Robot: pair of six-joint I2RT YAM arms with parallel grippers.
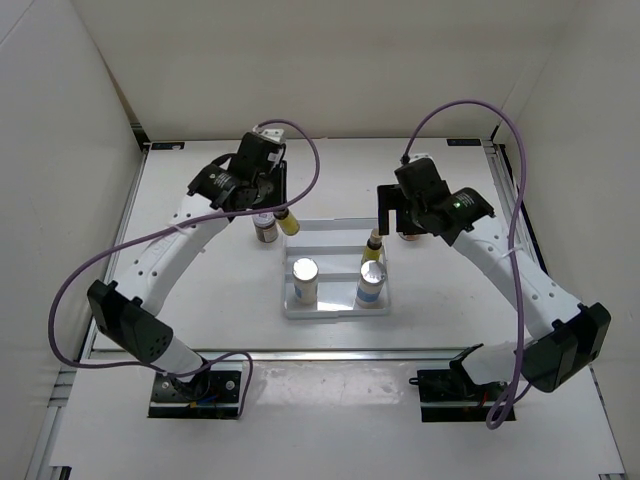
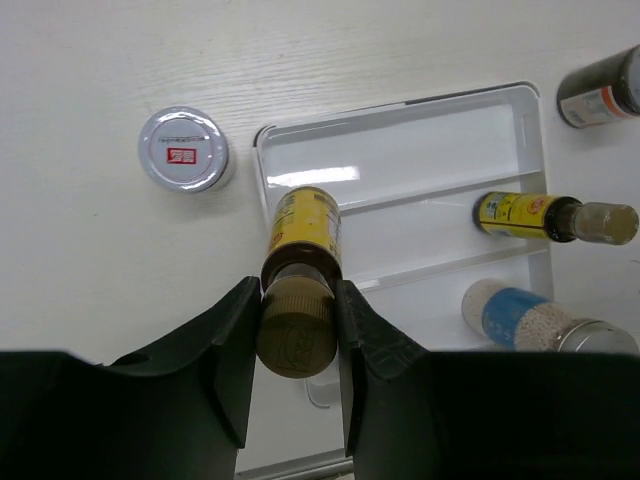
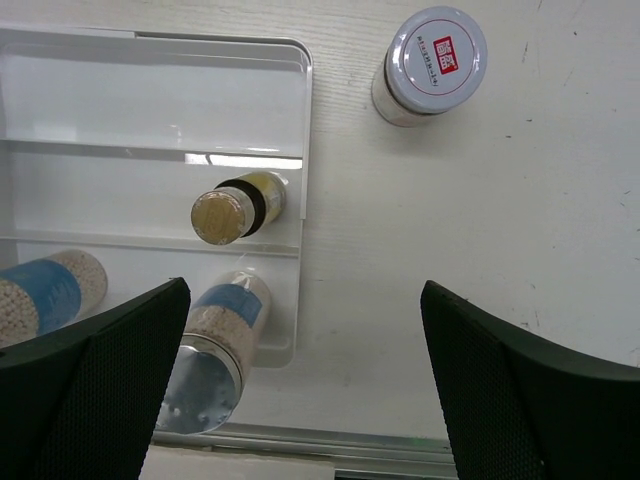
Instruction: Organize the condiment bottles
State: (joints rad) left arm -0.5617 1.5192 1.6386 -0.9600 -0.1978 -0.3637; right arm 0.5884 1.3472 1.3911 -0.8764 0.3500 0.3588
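My left gripper [image 2: 296, 292] [image 1: 278, 205] is shut on the dark cap of a slim yellow bottle [image 2: 305, 225] [image 1: 290, 223], holding it tilted over the far left corner of the white tray [image 1: 335, 228]. The second yellow bottle [image 1: 373, 250] [image 3: 235, 208] stands in the tray's middle section. Two white bottles with silver caps [image 1: 305, 280] [image 1: 371, 285] stand in the near section. One white-lidded jar [image 1: 264, 231] [image 2: 183, 148] stands on the table left of the tray. The other jar [image 3: 435, 60] [image 1: 410, 234] stands right of the tray. My right gripper [image 3: 310, 400] [image 1: 392, 212] is open and empty above the tray's right edge.
The tray's far section [image 3: 160, 90] holds nothing. White walls enclose the table on three sides. A metal rail [image 1: 330, 353] runs along the near edge. Purple cables loop beside both arms.
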